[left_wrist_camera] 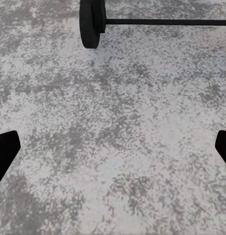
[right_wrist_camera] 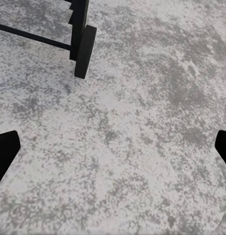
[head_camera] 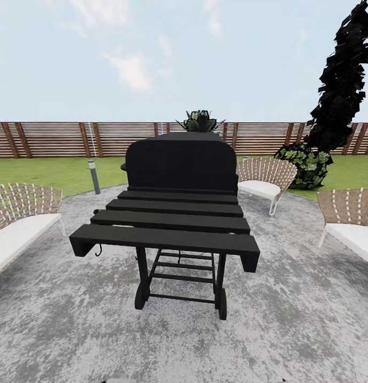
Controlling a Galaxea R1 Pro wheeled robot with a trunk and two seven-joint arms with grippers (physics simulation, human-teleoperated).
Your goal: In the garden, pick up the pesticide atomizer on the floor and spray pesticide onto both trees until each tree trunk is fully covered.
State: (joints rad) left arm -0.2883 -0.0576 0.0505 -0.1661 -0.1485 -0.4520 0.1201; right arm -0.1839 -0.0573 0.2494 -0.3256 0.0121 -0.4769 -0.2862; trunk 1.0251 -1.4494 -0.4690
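A black barbecue grill (head_camera: 176, 213) stands on mottled grey paving (head_camera: 290, 330) before the slatted fence (head_camera: 56, 138), while left gripper (left_wrist_camera: 113, 152) and right gripper (right_wrist_camera: 113, 152) hang spread wide, empty.

A black grill (head_camera: 176, 213) blocks ahead; chairs (head_camera: 266, 181) flank it.

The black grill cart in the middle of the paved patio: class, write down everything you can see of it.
The black grill cart is matte black all over and looks like painted metal. A rounded closed hood sits at its far end, and four flat slats form a shelf towards the camera, with a small hook under the left corner. Thin legs with cross rungs end in two small wheels. It stands upright on the mottled grey paving, between woven chairs, touching nothing else.
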